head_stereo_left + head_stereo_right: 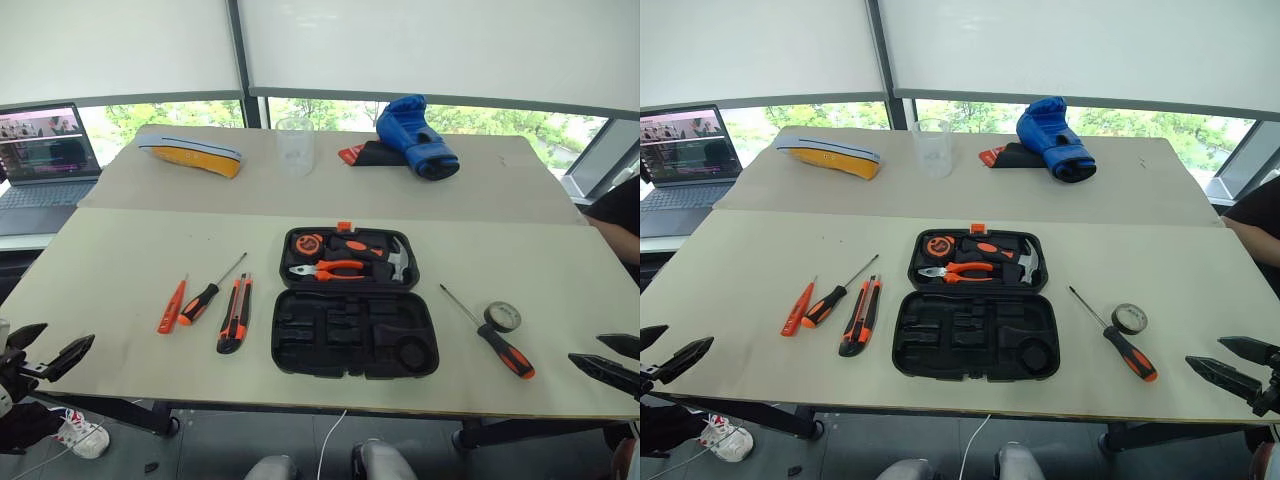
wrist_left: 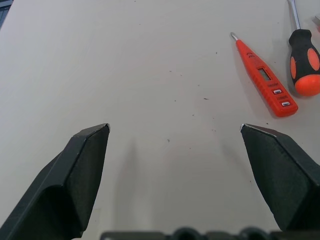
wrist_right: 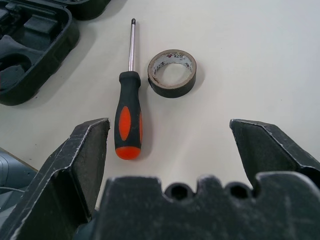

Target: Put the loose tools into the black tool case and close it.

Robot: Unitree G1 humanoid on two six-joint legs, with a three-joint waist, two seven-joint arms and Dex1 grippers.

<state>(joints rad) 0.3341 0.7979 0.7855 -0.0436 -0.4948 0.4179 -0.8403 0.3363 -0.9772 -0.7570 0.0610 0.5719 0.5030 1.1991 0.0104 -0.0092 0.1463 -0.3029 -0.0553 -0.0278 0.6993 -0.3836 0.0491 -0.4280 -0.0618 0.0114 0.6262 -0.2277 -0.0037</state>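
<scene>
Nearest the robot, the left tool (image 1: 45,350) and the right tool (image 1: 1232,365) are held at the near corners of the tabletop (image 1: 120,250), each with its fingers spread wide apart and nothing between them.

Just ahead of the right tool, a black-and-orange screwdriver (image 3: 129,112) is seen almost touching the roll of black tape (image 3: 172,72). A pinch aimed at one could nudge or drag the other. The thin tape ring may also be pushed flat along the surface rather than lifted.

Left of centre, the small all-orange screwdriver (image 2: 264,77), a second black-and-orange screwdriver (image 1: 205,297) and the utility knife (image 1: 235,313) are laid close together, so two could be caught at once.

The black tool case (image 1: 355,330) lies open at the middle, pliers (image 1: 325,269) and hammer (image 1: 398,260) already seated. If a tool is dropped outside its recess, closing would likely be blocked.

The recess shapes are hard to tell apart in the dark plastic. A person's arm (image 1: 615,220) is cut off at the right edge.
</scene>
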